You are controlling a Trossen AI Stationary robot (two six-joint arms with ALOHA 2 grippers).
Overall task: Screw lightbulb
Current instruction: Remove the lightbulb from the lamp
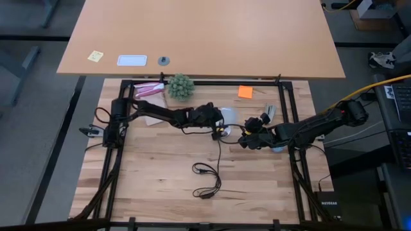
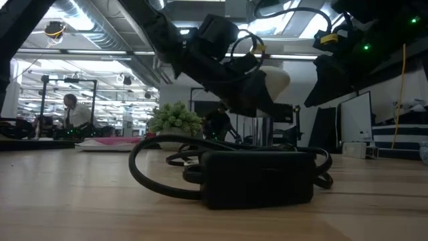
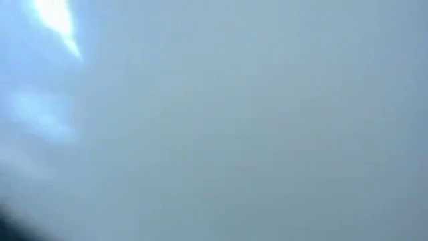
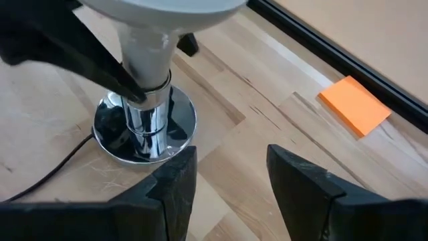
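At mid-table, the lightbulb (image 4: 150,47) was between the left gripper's open fingers, seated upright in the chrome socket (image 4: 144,124). Just beside it, the right gripper (image 4: 231,184) was held with jaws apart. Turning should be done squarely, without tilting.

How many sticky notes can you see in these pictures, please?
2: an orange sticky note on the butcher-block table near the top rail, and a yellow sticky note on the farther desk. Others may be hidden beneath the arms.
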